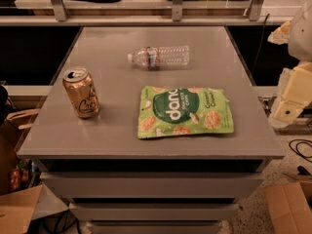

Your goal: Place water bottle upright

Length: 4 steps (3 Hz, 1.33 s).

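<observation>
The water bottle (160, 57) is clear ribbed plastic with a white cap and a red-and-white label band. It lies on its side at the far middle of the grey table (58, 140), cap pointing left. My gripper (291, 97) shows as pale cream parts at the right edge of the view. It is beyond the table's right side, well away from the bottle, and holds nothing that I can see.
A gold drink can (81, 92) stands upright at the table's left. A green snack bag (184, 111) lies flat at the front middle, just in front of the bottle. Cardboard boxes (290, 206) sit on the floor on both sides. A shelf rail (146, 19) runs behind the table.
</observation>
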Available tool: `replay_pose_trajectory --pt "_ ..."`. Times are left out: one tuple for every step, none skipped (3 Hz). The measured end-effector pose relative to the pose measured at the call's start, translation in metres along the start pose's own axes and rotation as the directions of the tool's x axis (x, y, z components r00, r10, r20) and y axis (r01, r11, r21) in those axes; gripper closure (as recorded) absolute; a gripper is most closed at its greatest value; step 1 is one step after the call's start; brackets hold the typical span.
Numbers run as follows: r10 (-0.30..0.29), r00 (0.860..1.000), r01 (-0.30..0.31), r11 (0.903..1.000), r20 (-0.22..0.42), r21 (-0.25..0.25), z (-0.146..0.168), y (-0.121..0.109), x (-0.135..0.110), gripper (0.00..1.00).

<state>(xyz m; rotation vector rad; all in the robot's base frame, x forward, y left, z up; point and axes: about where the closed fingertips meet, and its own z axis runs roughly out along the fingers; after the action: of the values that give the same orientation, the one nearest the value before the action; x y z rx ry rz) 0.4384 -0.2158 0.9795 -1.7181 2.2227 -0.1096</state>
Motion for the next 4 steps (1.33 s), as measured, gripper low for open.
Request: replay_pose_trajectory --pt "0.0 1.0 0.0 1.0 0.0 0.0 0.0 0.0 0.0 0.0" --pt "-0.031 0.999 0.031 0.9995 -0.008 0.004 0.007 -0.022 -0.016 0.0" --pt "-0.067 0.998 0.068 0.9976 -0.016 0.015 0.018 -0.063 -0.04 0.0" --pt "-0.101 0.995 0.101 0.9941 -0.002 0.041 0.032 -0.106 -0.075 0.0"
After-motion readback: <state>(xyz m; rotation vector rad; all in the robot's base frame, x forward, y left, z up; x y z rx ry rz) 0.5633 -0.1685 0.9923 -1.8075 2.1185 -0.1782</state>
